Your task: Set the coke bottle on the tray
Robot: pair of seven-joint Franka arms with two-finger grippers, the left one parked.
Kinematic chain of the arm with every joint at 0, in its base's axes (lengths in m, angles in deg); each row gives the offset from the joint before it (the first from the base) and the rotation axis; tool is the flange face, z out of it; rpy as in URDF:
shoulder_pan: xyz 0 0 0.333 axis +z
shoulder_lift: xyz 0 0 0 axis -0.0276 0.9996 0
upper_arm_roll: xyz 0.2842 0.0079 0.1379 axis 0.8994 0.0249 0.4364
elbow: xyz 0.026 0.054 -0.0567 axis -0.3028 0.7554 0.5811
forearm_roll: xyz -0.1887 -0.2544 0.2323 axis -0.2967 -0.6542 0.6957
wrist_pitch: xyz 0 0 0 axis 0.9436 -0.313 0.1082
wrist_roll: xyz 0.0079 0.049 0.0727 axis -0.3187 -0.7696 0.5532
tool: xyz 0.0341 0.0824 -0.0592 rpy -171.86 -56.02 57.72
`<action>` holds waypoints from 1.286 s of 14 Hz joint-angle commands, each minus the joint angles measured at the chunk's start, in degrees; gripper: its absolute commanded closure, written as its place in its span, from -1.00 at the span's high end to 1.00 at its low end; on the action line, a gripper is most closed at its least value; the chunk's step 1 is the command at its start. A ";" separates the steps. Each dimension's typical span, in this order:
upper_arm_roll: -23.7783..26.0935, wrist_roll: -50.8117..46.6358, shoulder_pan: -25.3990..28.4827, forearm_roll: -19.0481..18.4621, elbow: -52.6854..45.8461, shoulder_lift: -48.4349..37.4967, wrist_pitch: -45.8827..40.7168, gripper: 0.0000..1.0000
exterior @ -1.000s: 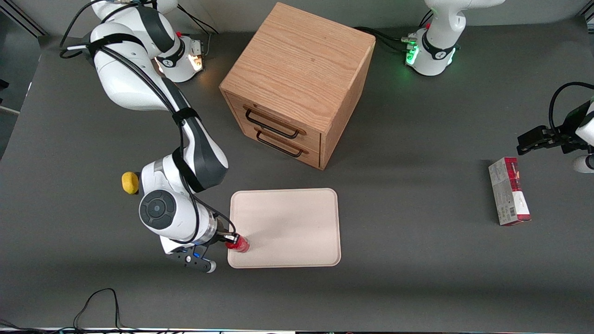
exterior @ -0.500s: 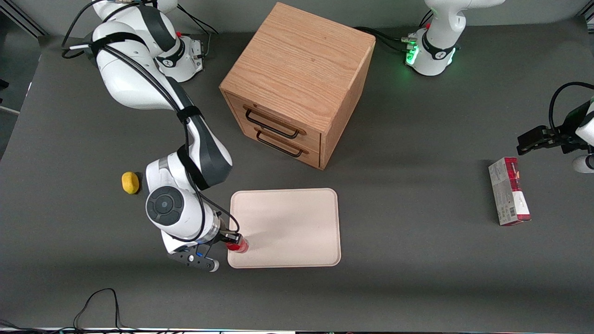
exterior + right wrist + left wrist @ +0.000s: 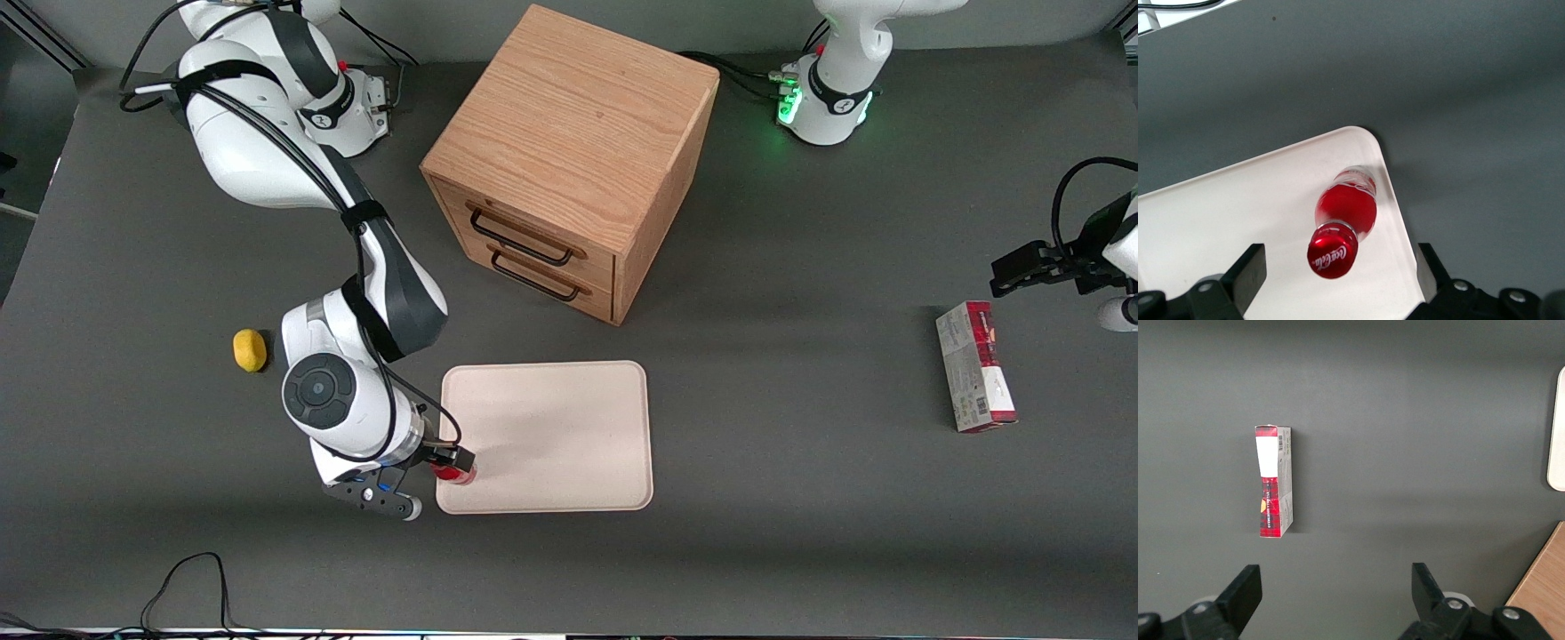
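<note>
One glossy red bottle (image 3: pixel 1345 212) stands upright on the smooth cream tray (image 3: pixel 551 427), at its rounded corner nearest the gripper (image 3: pixel 1338 280), which hovers above it, fingers spread wide, holding nothing.

White "Coca-Cola" script shows on the coke bottle (image 3: pixel 1341 217) cap

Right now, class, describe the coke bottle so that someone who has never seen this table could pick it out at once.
Start at the wooden cabinet; in front of its drawers lies the pale tray. The bottle stands upright in the tray's corner nearest the working arm, close to the rim, under the open gripper. It is the only small red thing with a red cap and white script; the yellow lump and carton lie off the tray.
</note>
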 commanded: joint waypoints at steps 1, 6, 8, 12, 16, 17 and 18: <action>0.01 -2.35 0.37 -0.96 -1.67 0.67 -0.31 1.00; 0.01 -2.35 0.37 -1.05 -1.67 0.23 -0.92 1.00; 0.01 -1.48 0.11 -1.05 -1.15 -0.99 -2.84 1.00; 0.09 7.55 -2.25 -0.43 2.88 -6.96 -11.54 1.00; -0.17 20.91 -7.61 2.90 18.22 -19.94 -12.97 1.00; -0.26 24.42 -9.10 3.08 23.06 -23.99 -12.97 1.00; -0.43 27.68 -10.25 3.17 28.07 -28.29 -12.97 1.00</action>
